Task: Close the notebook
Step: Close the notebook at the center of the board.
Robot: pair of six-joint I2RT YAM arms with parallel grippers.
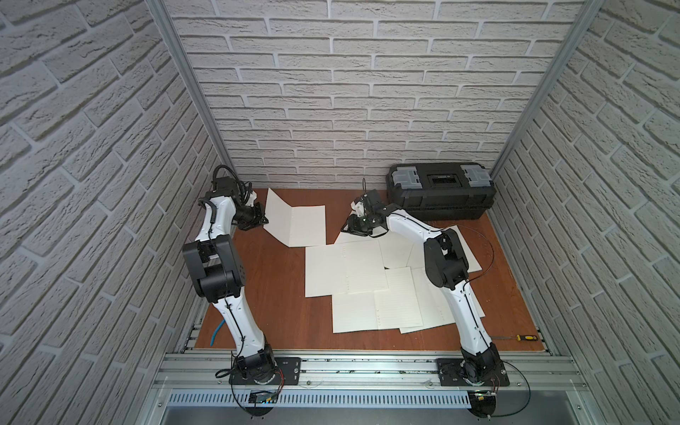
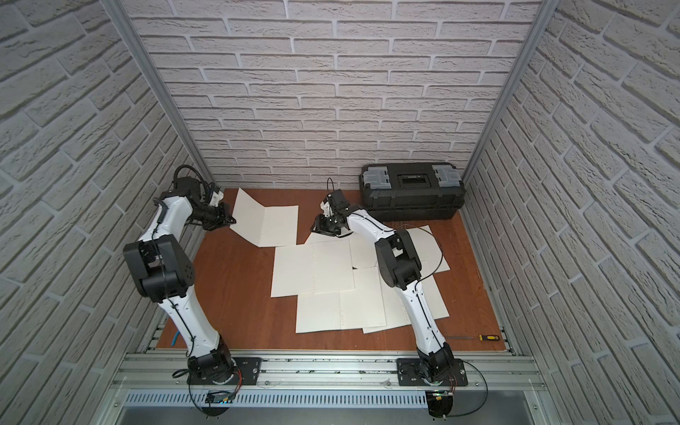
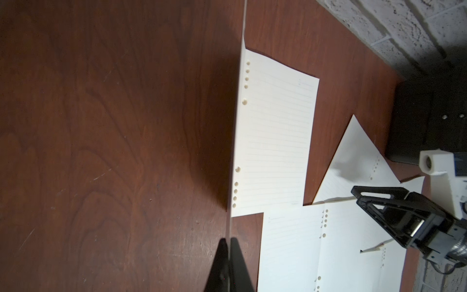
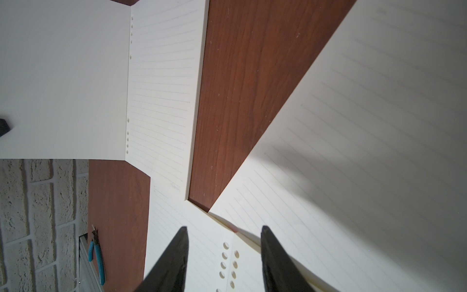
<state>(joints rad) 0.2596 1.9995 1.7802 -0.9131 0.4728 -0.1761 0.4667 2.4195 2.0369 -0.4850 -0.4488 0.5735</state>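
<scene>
Nearest, at the front right edge of the tabletop (image 1: 272,294), a screwdriver (image 1: 522,337) with a yellow handle, lying flat and well apart from the paper. At the tabletop's edge beside a brick side wall (image 4: 38,215), blue-handled pliers (image 4: 97,260).

Further in, across the middle and right, a spread of cream lined pages (image 1: 353,312), flat and overlapping, with punched holes along some of their margins. Reaching over that spread from the front rail, the right arm (image 1: 465,305). At the spread's far edge, the right jaws: standing apart, pointed down at the paper, nothing gripped between them. In the right wrist view, a double row of punched holes showing in the gap.

Beyond, at the far left of the tabletop and near the back wall (image 1: 368,128), the notebook (image 1: 301,226), lying open, its near right corner meeting the spread. Right leaf (image 2: 281,224) flat on the tabletop. Left leaf (image 1: 277,215) raised at a steep angle from the spine. Closed tight on the outer edge of that raised leaf, the left jaws, at the end of the left arm (image 1: 224,217). In the left wrist view, the leaf seen edge-on as a thin pale line pinched between two black fingers.

Farthest, in the far right corner against the back wall, a closed black toolbox (image 1: 439,191) with grey lid compartments.
</scene>
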